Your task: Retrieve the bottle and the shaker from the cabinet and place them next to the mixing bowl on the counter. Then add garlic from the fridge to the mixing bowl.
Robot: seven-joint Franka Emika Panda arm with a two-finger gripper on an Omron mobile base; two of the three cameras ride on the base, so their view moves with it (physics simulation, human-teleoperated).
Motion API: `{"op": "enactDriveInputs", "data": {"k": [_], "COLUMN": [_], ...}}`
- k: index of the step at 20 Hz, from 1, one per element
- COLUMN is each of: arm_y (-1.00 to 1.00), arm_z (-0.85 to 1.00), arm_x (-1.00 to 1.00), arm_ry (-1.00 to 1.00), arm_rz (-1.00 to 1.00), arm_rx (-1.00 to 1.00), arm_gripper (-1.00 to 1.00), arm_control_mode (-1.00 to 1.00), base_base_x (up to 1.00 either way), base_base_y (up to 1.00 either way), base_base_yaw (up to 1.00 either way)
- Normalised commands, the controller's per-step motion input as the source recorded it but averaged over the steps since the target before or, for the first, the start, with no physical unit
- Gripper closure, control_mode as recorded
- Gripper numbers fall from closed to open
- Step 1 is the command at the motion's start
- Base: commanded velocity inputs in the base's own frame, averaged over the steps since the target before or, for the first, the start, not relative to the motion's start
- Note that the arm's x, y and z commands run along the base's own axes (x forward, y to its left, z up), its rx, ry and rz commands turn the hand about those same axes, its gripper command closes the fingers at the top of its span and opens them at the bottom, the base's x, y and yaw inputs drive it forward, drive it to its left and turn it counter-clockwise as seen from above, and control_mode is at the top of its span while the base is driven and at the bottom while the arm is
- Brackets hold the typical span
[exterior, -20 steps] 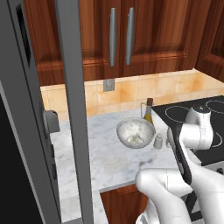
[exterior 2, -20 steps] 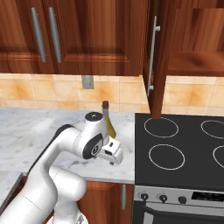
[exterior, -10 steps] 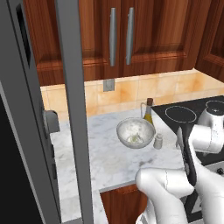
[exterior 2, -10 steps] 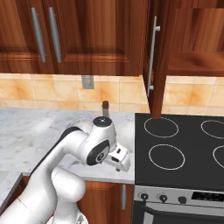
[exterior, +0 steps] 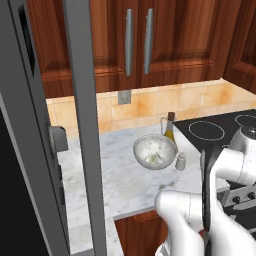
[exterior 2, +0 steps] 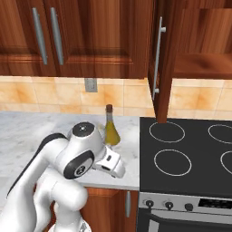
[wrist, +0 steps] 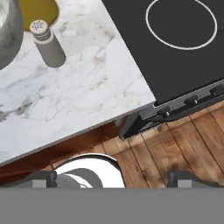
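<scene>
Hand [exterior 2: 118,168] lower, further from bottle [exterior 2: 110,131].

The bottle [exterior 2: 111,132] is olive-yellow with a brown top. The shaker [wrist: 48,43] is pale grey. The mixing bowl [exterior: 154,151] is grey, whitish inside. The counter [wrist: 83,92] is white with grey streaks. The stovetop [exterior 2: 190,154] is black with white rings.

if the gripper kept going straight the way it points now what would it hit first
Probably the counter near its front edge: the hand view looks down on bare marble, with the shaker off to one side and the stovetop to the other. The open gripper holds nothing. Depth is unclear.
</scene>
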Motion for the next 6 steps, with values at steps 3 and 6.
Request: {"op": "enactDriveInputs", "data": {"k": [3, 6], "arm_y": [0.92, 1.0], "arm_z": [0.52, 0.19], "arm_x": [0.09, 0.18], "arm_ry": [-0.15, -0.27], "arm_rz": [-0.01, 0.0], "arm_rx": [-0.19, -0.09], "arm_gripper": [-1.0, -1.0], "arm_control_mode": [-1.0, -1.0], "base_base_x": [0.0, 0.0], "base_base_y": [0.0, 0.0], "base_base_yaw": [0.0, 0.0]}}
